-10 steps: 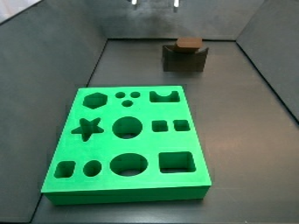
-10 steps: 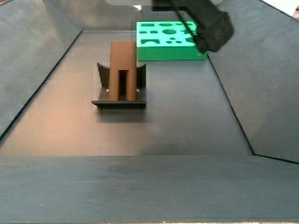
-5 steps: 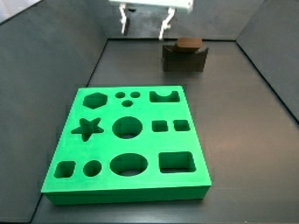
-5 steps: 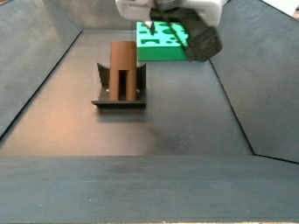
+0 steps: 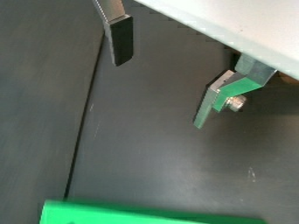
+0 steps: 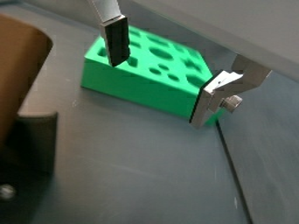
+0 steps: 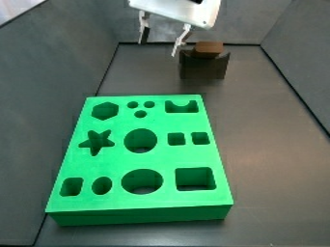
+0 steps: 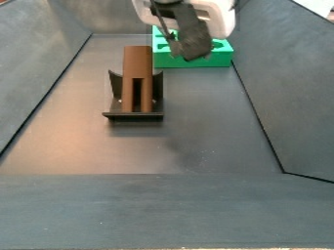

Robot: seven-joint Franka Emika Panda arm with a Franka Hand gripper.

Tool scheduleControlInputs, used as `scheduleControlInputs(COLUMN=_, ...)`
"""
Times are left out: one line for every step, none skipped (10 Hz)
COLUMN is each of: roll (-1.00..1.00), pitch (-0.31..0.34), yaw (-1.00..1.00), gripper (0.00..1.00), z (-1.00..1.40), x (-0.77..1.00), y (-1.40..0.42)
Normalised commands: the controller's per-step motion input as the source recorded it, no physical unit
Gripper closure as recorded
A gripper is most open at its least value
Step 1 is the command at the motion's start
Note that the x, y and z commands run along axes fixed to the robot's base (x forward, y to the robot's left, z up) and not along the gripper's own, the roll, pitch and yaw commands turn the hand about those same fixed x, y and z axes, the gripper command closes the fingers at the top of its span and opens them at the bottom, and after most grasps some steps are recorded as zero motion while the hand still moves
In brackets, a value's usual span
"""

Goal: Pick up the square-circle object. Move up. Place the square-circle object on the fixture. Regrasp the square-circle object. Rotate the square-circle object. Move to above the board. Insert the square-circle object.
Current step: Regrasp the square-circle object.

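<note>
The square-circle object, a slim brown peg (image 8: 136,70), rests in the notch of the dark fixture (image 8: 133,110); in a side view the peg's end (image 7: 206,45) shows on top of the fixture (image 7: 204,66) at the back of the floor. My gripper (image 7: 160,42) hangs open just beside the fixture, above the floor, with nothing between its fingers (image 5: 121,39). In a wrist view the peg (image 6: 17,66) and fixture (image 6: 30,166) lie off to one side of the gripper (image 6: 163,74). The green board (image 7: 142,154) with its shaped holes lies flat nearer the front.
Dark sloping walls (image 8: 53,88) enclose the floor on all sides. In a side view the gripper (image 8: 190,44) covers part of the board (image 8: 220,54). A strip of the board's edge (image 5: 152,214) shows in a wrist view.
The gripper has come down from the top edge toward the floor beside the fixture, still open. Peg, fixture and board have not moved.
</note>
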Motion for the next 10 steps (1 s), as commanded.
scheduleControlInputs(roll=0.71, pitch=-0.245, yaw=-1.00, gripper=0.00, z=0.00, x=-0.02, y=-0.02)
scheduleControlInputs(roll=0.70, pitch=-0.274, yaw=-1.00, gripper=0.00, z=0.01, x=-0.03, y=-0.01)
scheduleControlInputs(roll=0.69, pitch=-0.292, yaw=-1.00, gripper=0.00, z=0.01, x=-0.04, y=-0.01)
scheduleControlInputs(roll=0.68, pitch=-0.303, yaw=-1.00, gripper=0.00, z=0.01, x=-0.05, y=-0.01)
scheduleControlInputs(roll=0.66, pitch=-0.322, yaw=-1.00, gripper=0.00, z=0.01, x=-0.05, y=0.00)
scheduleControlInputs(roll=0.65, pitch=-0.328, yaw=-1.00, gripper=0.00, z=0.00, x=-0.04, y=-0.01)
scheduleControlInputs(roll=0.64, pitch=-0.327, yaw=-1.00, gripper=0.00, z=0.00, x=-0.04, y=-0.01)
scheduleControlInputs(roll=0.62, pitch=-0.322, yaw=-1.00, gripper=0.00, z=0.00, x=-0.04, y=-0.01)
scheduleControlInputs(roll=0.60, pitch=-0.298, yaw=-1.00, gripper=0.00, z=0.00, x=-0.04, y=-0.01)
scheduleControlInputs(roll=0.59, pitch=-0.256, yaw=-1.00, gripper=0.00, z=0.00, x=-0.04, y=-0.01)
